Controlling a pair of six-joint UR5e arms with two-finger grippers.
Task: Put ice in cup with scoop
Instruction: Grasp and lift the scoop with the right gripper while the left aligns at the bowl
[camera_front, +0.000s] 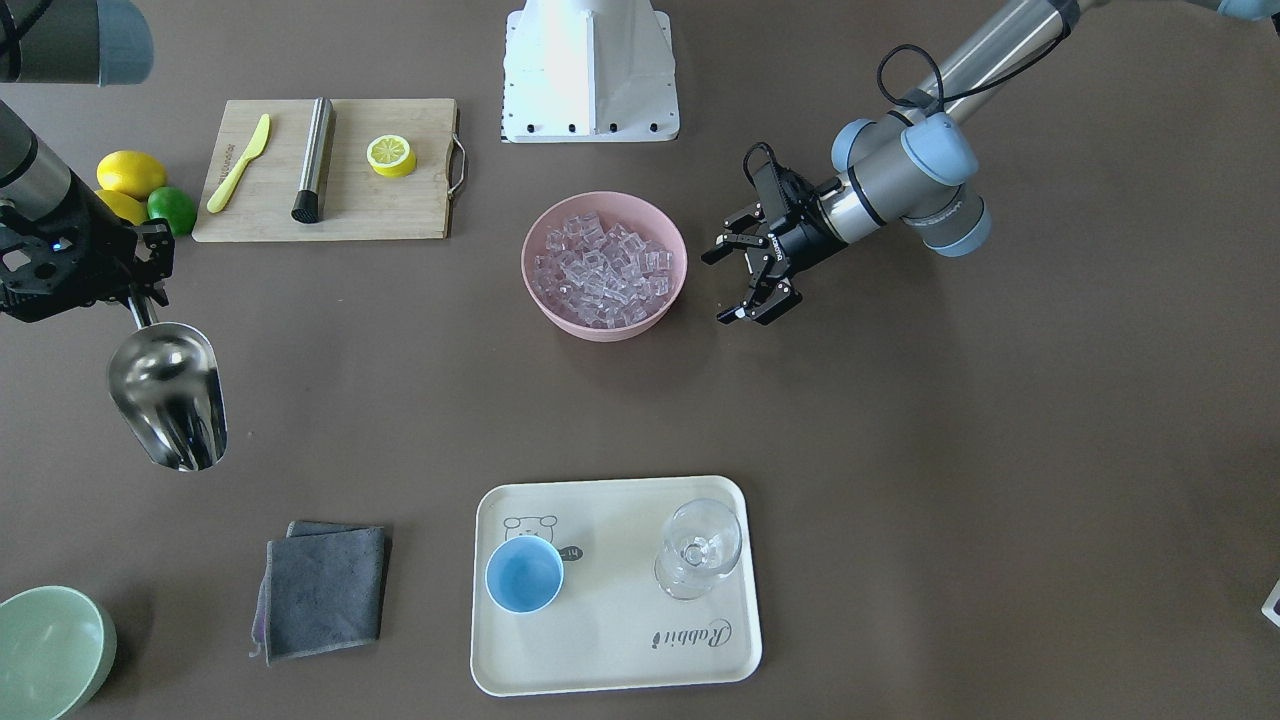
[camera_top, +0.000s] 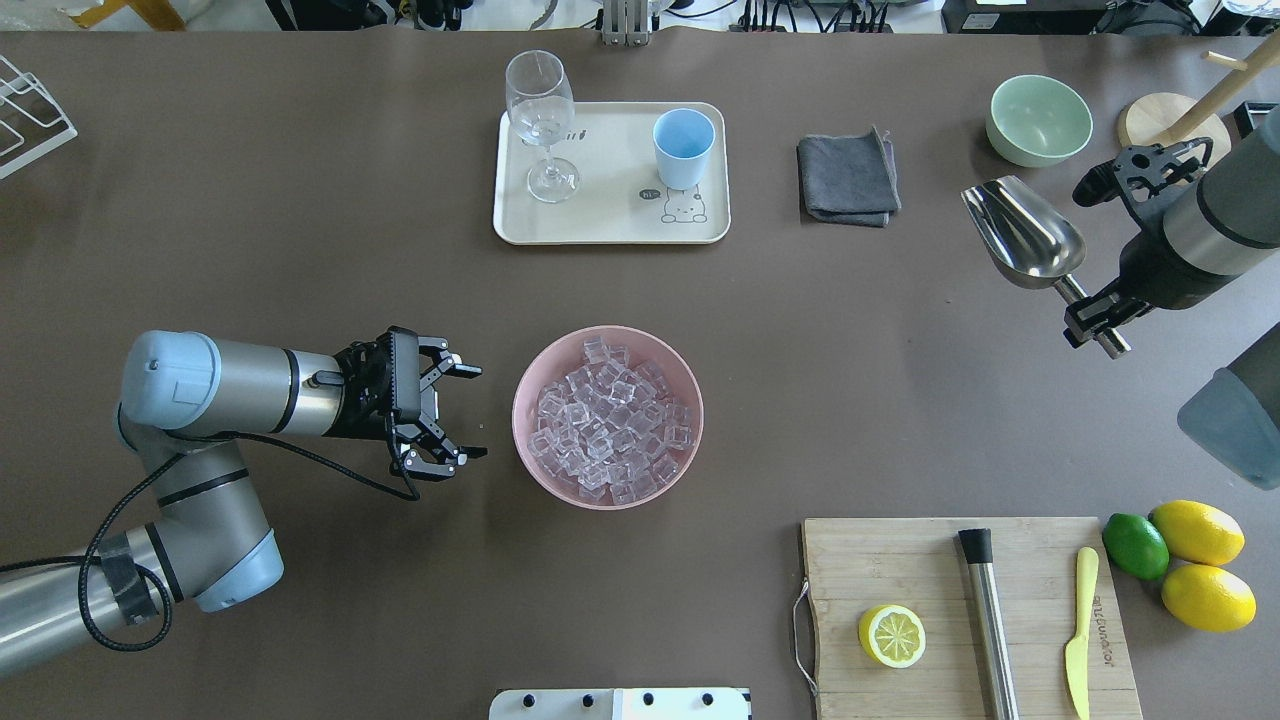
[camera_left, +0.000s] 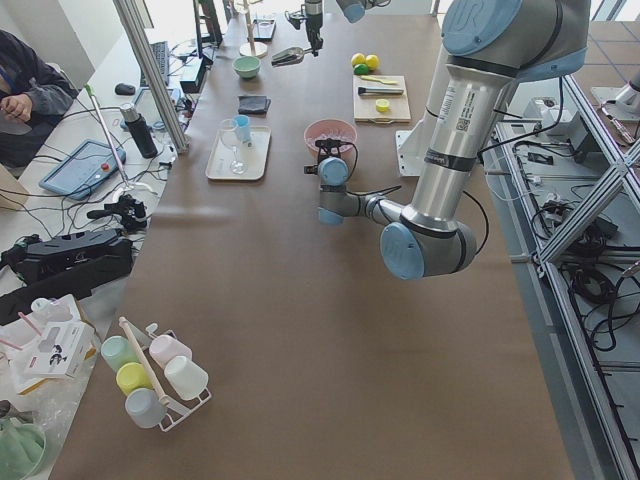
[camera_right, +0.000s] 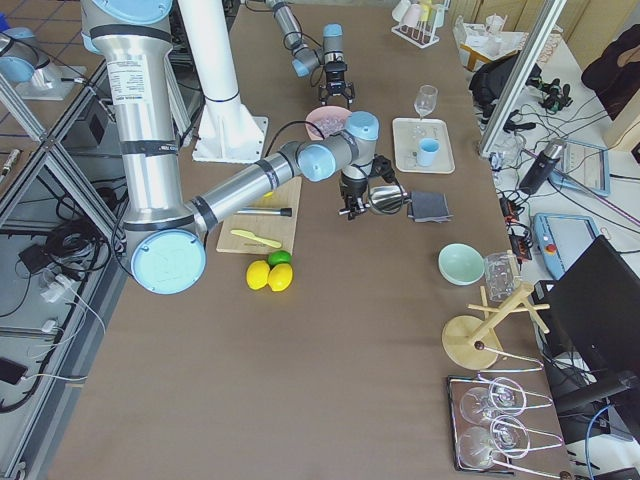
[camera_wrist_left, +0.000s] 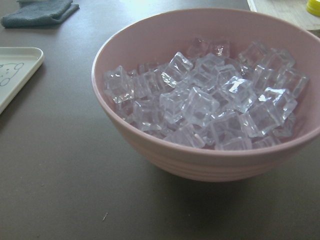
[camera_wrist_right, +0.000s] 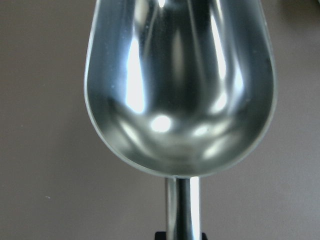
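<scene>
Clear ice cubes (camera_top: 610, 420) fill a pink bowl (camera_top: 527, 440) at the table's middle; they also show in the left wrist view (camera_wrist_left: 205, 100). The light-blue cup (camera_top: 683, 147) stands empty on a cream tray (camera_top: 610, 225) beside a wine glass (camera_top: 540, 110). My right gripper (camera_top: 1095, 318) is shut on the handle of the steel scoop (camera_top: 1022, 238), held above the table at the right, its trough empty (camera_wrist_right: 180, 85). My left gripper (camera_top: 465, 412) is open and empty, just left of the pink bowl.
A grey cloth (camera_top: 846, 180) and a pale green bowl (camera_top: 1038, 120) lie at the far right. A cutting board (camera_top: 930, 570) holds a lemon half, a steel cylinder (camera_top: 988, 620) and a yellow knife. Lemons and a lime (camera_top: 1135, 545) lie beside it.
</scene>
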